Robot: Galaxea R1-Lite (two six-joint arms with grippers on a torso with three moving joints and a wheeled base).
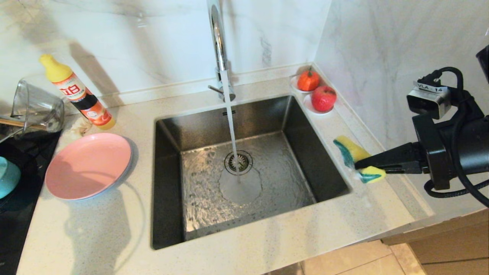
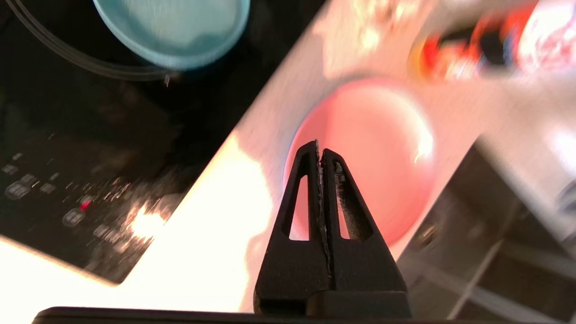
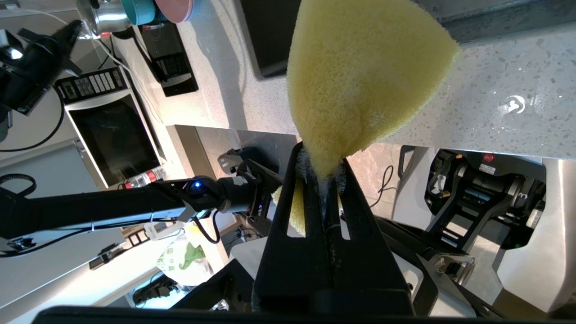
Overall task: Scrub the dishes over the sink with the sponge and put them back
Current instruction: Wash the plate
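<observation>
A pink plate (image 1: 88,166) lies on the counter left of the sink (image 1: 168,183), with a grey-blue rim (image 1: 129,168) showing under its near right side. The teal bowl (image 1: 7,177) sits on the black cooktop at the left edge. Water runs from the faucet (image 1: 218,46) onto the drain. My right gripper (image 1: 361,165) hovers over the counter right of the sink, shut on the yellow and green sponge (image 1: 353,152) (image 3: 360,76), which is squeezed between the jaws. My left gripper (image 2: 319,150) is out of the head view. It hangs shut and empty above the pink plate (image 2: 373,157), with the teal bowl (image 2: 175,27) beyond.
A detergent bottle (image 1: 78,93) and a tipped glass jug (image 1: 36,109) stand behind the plate. The black cooktop (image 1: 19,214) fills the left edge. Two red fruits (image 1: 324,98) on small dishes sit in the back right corner by the marble wall.
</observation>
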